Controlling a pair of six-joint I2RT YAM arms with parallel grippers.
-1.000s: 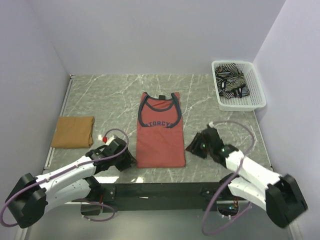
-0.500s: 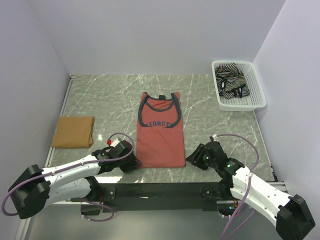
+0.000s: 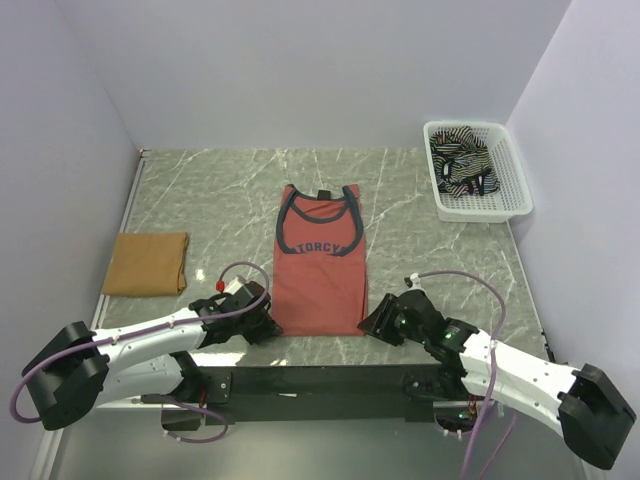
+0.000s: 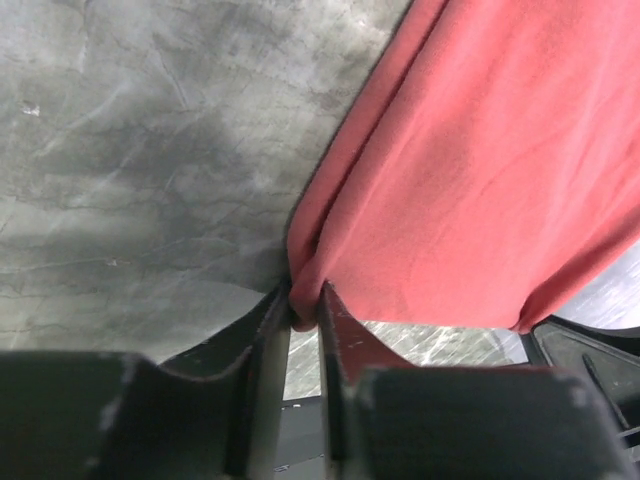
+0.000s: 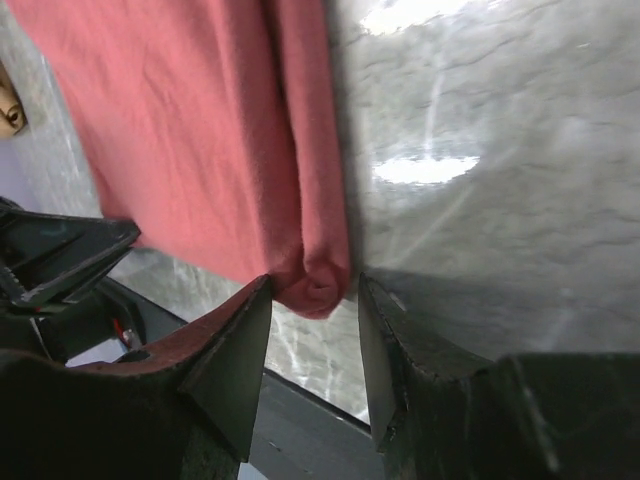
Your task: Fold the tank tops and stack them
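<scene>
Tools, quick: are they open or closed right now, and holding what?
Left tool: closed on the red top's bottom corner.
Right tool: open around the top's other bottom corner.

overhead, wrist close-ups (shared red top (image 3: 322,275))

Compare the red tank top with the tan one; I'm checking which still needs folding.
The red tank top lies spread flat mid-table; the tan tank top sits folded near the left edge. The red one has dark lettering, the tan one is plain. Both rest on the table.
</scene>
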